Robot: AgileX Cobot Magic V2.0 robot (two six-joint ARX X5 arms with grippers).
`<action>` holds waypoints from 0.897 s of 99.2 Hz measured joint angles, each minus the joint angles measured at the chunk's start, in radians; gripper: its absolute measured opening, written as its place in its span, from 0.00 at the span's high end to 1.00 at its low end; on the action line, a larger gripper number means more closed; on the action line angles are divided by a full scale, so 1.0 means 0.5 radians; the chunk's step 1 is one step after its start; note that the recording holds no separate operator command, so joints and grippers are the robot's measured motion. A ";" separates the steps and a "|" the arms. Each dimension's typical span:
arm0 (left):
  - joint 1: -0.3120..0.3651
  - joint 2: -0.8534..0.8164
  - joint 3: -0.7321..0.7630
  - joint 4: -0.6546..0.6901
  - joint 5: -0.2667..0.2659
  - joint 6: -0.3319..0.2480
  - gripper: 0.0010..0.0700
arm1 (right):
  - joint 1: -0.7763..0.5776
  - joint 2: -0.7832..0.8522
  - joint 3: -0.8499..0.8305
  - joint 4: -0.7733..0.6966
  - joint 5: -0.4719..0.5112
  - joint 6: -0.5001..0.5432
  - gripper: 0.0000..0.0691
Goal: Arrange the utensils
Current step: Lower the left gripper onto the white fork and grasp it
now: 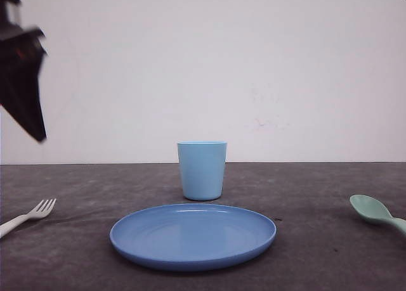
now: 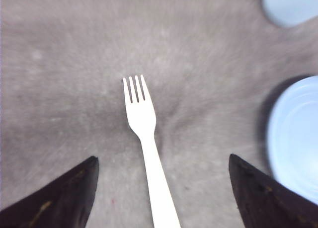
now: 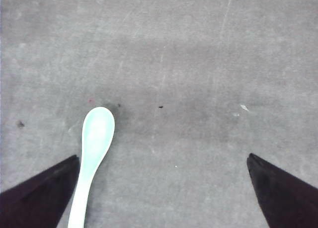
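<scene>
I take the round blue plastic plate [image 1: 193,235] as my landmark on the dark grey table [image 1: 304,196]. Just behind the plate stands the light blue plastic cup [image 1: 202,170], upright. Well to the plate's left lies the small white plastic fork with four tines [image 1: 26,217], flat on the table, tines pointing toward the plate's side. Well to the plate's right lies the small mint-green plastic spoon with an oval bowl [image 1: 375,212], its bowl nearer the plate and its handle running off the edge of the front view.

My left gripper [image 2: 161,188] hangs above the fork with its dark fingers [image 2: 59,198] spread wide on either side of the handle, touching nothing; the plate's rim shows beside it. My right gripper [image 3: 164,188] is likewise spread wide over the table, the spoon [image 3: 94,153] lying just inside one finger [image 3: 39,198], ungrasped
</scene>
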 joint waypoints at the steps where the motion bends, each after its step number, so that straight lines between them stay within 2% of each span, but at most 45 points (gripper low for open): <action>1: -0.005 0.015 0.000 0.006 -0.002 -0.002 0.28 | 0.000 0.000 0.000 0.000 0.000 0.000 0.01; 29: -0.055 0.434 0.000 0.087 -0.044 -0.024 0.28 | 0.000 0.000 0.000 0.002 0.000 0.000 0.01; 38: -0.063 0.537 0.000 0.103 -0.089 -0.028 0.28 | 0.000 0.000 0.000 0.002 0.000 0.000 0.01; 63: -0.110 0.625 0.002 0.130 -0.148 -0.047 0.28 | 0.000 0.000 0.000 0.002 0.000 0.000 0.01; 69: -0.125 0.631 0.002 0.145 -0.173 -0.050 0.33 | 0.000 0.000 0.000 0.002 0.001 0.000 0.01; 79: -0.152 0.639 0.002 0.169 -0.206 -0.052 0.49 | 0.000 0.000 0.000 0.002 0.007 0.000 0.01; 89: -0.179 0.642 0.002 0.173 -0.226 -0.052 0.59 | 0.000 0.000 0.000 0.002 0.007 0.000 0.01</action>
